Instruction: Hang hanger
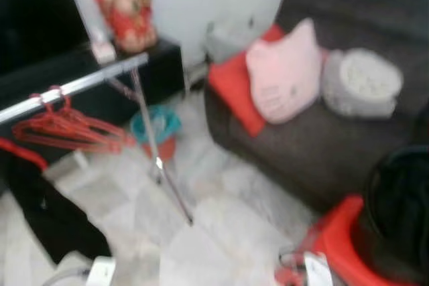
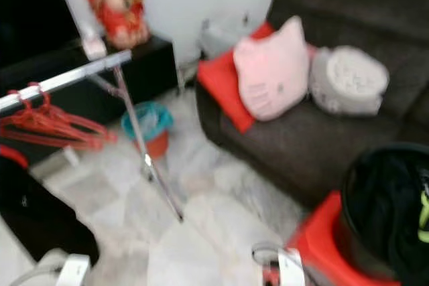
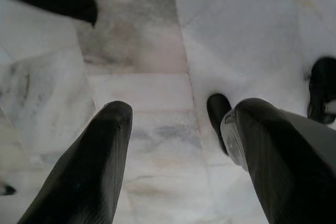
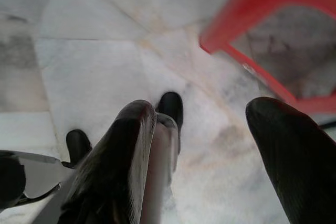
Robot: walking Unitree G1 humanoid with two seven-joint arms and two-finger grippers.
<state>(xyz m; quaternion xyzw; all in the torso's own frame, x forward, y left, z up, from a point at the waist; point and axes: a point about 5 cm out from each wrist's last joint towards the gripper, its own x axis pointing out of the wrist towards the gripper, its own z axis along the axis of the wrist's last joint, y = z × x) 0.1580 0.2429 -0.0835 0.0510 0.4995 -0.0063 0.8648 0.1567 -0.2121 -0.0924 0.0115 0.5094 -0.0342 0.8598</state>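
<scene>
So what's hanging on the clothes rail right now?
Red hangers bunched on the silver rail, near its left end. A dark garment hangs below; its hanger is hidden.

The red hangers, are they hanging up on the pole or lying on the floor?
Hanging up. The red hangers hook over the silver rail, well above the marble floor.

Pink cat cushion on dark sofa; teal bucket on floor.

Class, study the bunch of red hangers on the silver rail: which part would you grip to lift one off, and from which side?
Probably the sloping shoulder arm of the outermost red hanger, approached from the open floor side to the rail's right. The hooks crowd together on the silver rail, while the arms fan out clear below it. Blur hides finer detail.
</scene>
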